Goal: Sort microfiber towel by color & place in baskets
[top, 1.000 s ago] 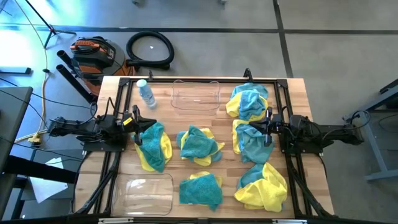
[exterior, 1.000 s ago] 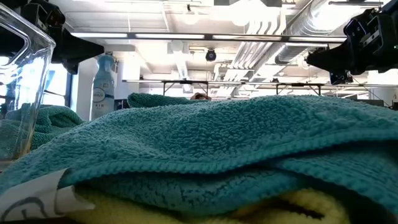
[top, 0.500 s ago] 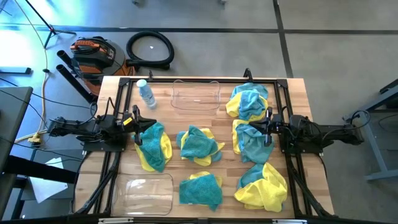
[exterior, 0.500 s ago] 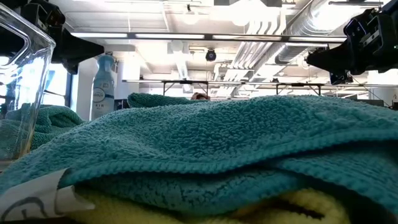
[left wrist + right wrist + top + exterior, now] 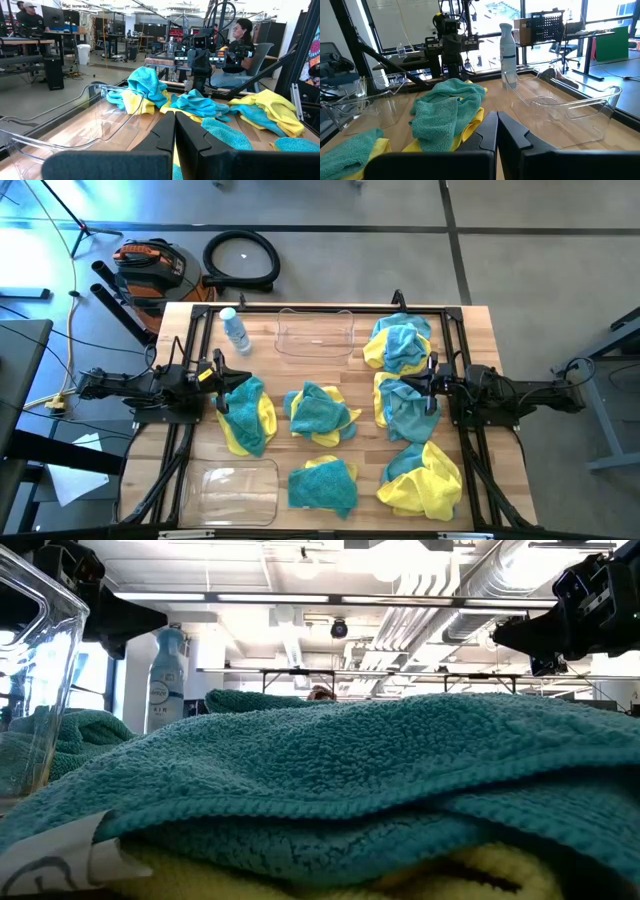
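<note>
Several crumpled piles of teal-blue and yellow microfiber towels lie on the wooden table: one at the left (image 5: 245, 415), one in the middle (image 5: 320, 413), one near the front (image 5: 322, 483) and three down the right side (image 5: 400, 343) (image 5: 405, 408) (image 5: 422, 477). One clear basket (image 5: 315, 332) stands at the far edge and another (image 5: 238, 492) at the near left corner. My left gripper (image 5: 226, 377) is shut and points level over the left pile. My right gripper (image 5: 426, 386) is also shut and points level over the right middle pile. Both wrist views show the fingers closed together, left (image 5: 175, 120) and right (image 5: 497, 120).
A small light-blue and white spray bottle (image 5: 234, 330) stands upright at the far left beside the far basket. Black frame rails (image 5: 190, 350) run along the table's left and right sides. In the low view a teal towel (image 5: 350, 770) fills the foreground. People sit in the room beyond the table.
</note>
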You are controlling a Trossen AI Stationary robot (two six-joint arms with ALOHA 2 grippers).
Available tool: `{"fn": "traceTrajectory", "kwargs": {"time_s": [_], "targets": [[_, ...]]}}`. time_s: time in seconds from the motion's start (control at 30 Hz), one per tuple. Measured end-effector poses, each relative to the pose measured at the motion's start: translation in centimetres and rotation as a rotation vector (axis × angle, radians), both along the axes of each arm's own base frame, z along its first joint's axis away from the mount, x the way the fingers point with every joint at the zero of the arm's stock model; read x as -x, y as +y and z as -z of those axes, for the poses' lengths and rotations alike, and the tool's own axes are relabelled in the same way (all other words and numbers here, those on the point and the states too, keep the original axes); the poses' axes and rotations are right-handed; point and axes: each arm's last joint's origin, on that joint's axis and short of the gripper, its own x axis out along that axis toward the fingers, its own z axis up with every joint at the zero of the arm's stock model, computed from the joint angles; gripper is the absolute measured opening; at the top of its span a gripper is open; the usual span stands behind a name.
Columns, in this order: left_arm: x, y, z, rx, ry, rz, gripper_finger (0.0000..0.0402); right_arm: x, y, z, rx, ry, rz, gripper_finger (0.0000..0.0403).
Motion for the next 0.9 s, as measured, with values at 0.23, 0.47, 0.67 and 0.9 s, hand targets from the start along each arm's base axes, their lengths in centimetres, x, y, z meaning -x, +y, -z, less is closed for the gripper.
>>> {"fn": "traceTrajectory", "kwargs": {"time_s": [0.23, 0.47, 0.67, 0.9], "targets": [[0.00, 0.00, -0.01, 0.000, 0.000, 0.000, 0.0000, 0.00, 0.00, -0.01, 0.000, 0.000, 0.000, 0.0000], [0.00, 0.00, -0.01, 0.000, -0.001, 0.000, 0.0000, 0.00, 0.00, -0.02, 0.000, -0.001, 0.000, 0.0000], [0.00, 0.00, -0.01, 0.000, 0.000, 0.000, 0.0000, 0.00, 0.00, -0.01, 0.000, 0.000, 0.000, 0.0000], [0.01, 0.00, -0.02, 0.000, -0.001, 0.000, 0.0000, 0.05, -0.09, -0.18, 0.000, -0.002, 0.030, 0.0000]]}}
